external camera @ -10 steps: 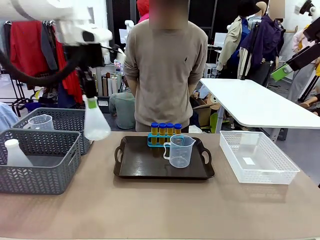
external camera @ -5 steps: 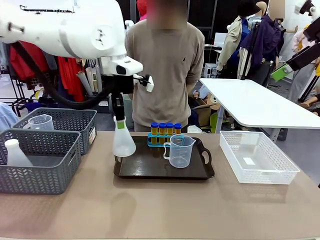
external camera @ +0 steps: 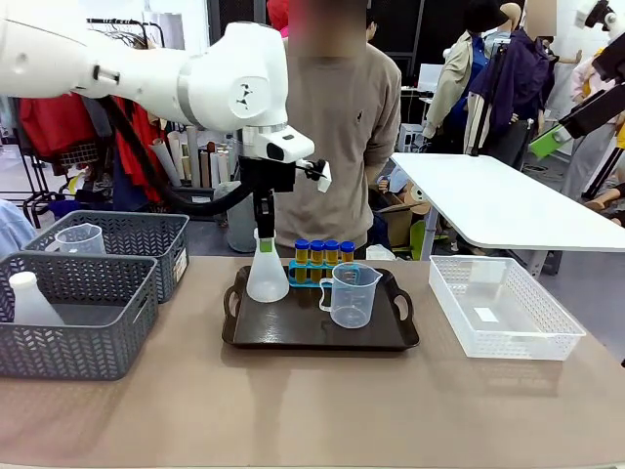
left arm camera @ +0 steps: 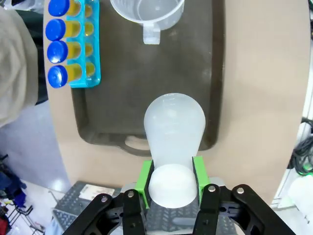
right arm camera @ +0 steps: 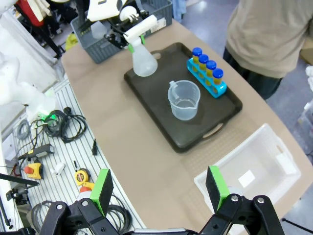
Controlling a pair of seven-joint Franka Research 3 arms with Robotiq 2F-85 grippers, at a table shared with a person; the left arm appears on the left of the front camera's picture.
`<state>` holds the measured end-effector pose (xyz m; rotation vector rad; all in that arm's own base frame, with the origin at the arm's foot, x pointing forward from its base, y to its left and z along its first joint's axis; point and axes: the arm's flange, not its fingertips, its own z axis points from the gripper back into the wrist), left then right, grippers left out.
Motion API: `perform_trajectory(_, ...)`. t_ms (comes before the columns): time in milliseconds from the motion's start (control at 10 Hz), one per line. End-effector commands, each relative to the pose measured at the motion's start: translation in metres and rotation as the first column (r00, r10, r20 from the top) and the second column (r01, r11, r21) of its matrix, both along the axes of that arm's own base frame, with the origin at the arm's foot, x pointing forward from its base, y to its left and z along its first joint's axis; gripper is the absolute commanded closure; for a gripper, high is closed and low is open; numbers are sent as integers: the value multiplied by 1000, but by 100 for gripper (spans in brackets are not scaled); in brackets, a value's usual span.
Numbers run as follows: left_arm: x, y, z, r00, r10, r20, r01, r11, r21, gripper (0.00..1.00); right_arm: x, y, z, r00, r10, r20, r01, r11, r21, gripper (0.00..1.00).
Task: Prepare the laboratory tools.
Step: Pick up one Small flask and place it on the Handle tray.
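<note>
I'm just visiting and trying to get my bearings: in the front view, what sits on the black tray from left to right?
White conical flask held by the left gripper → blue rack of amber tubes → clear handled measuring beaker.

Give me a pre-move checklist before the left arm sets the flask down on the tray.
1. Grip: left gripper shut on the flask neck, pads on both sides: ok.
2. Flask upright, hanging base down: ok.
3. Flask over the tray, at its left end: ok.
4. Base resting on the tray floor or just above it: cannot tell.
5. Clearance: rack with its tubes and the beaker stand apart from the flask: ok.
6. Right gripper open, high above the table and away from the tray: ok.
</note>
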<state>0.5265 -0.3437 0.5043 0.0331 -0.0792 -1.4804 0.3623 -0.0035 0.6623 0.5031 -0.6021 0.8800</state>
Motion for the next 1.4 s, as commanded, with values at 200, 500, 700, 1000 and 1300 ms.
perform_trajectory(200, 26, -17, -18, 1000, -18, -17, 19, 1000, 21, 100, 1, 1, 2, 1000, 11, 10, -11, 1000, 28, 0)
perform_trajectory(500, 33, -14, -42, 1000, -7, -18, 8, 999, 50, 100, 1, 1, 2, 1000, 11, 10, -11, 1000, 28, 0)
perform_trajectory(700, 38, -10, -56, 999, -13, -35, 15, 999, 43, 100, 1, 1, 2, 1000, 11, 10, -11, 1000, 28, 0)
perform_trajectory(1000, 38, -10, -68, 999, -23, -45, 25, 999, 38, 100, 1, 1, 2, 1000, 11, 10, -11, 1000, 28, 0)
perform_trajectory(1300, 36, -9, -76, 998, -26, -58, 29, 999, 43, 100, 1, 1, 2, 1000, 11, 10, -11, 1000, 28, 0)
